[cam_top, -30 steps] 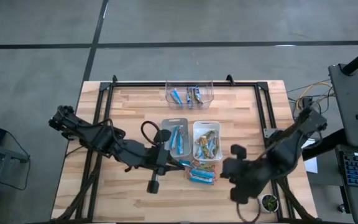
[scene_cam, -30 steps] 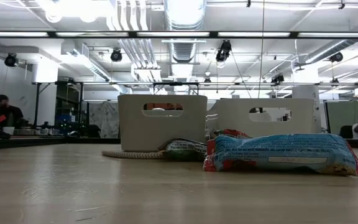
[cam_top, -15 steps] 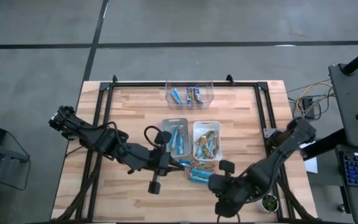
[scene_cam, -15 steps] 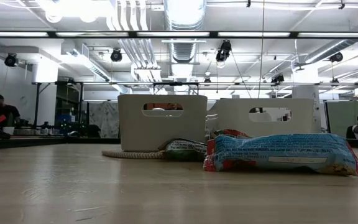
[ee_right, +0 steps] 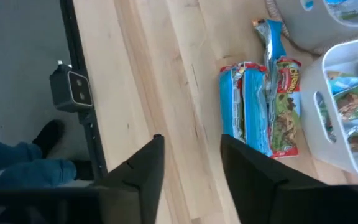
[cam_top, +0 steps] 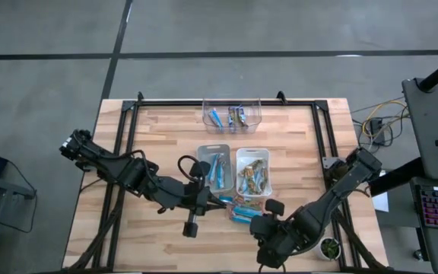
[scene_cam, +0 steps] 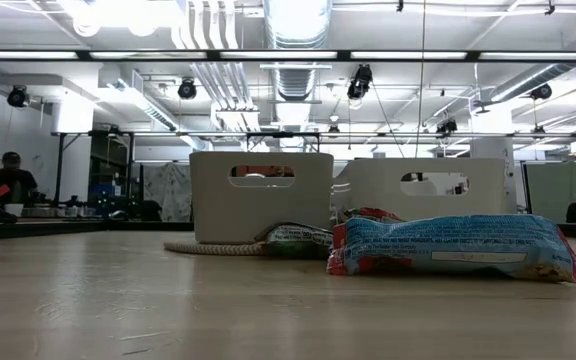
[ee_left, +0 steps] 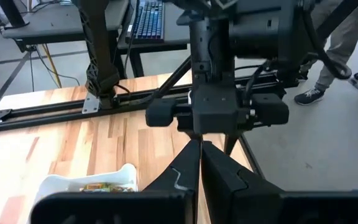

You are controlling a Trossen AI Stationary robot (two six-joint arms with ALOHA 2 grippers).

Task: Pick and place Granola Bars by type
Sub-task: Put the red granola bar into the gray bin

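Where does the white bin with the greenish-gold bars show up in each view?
High view: white bin, mid-table, beside the grey bin.
Low view: the right-hand of two handled bins.
Left wrist view: a corner near its fingers.
Right wrist view: at the edge.
Shared landmark: blue bars lying on the table beside it.

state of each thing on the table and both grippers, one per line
left gripper: shut, empty
right gripper: open, empty
grey bin: holds blue bars
white bin: holds greenish-gold bars
clear bin: holds a few bars
loose bars: lying flat on the table beside the white bin
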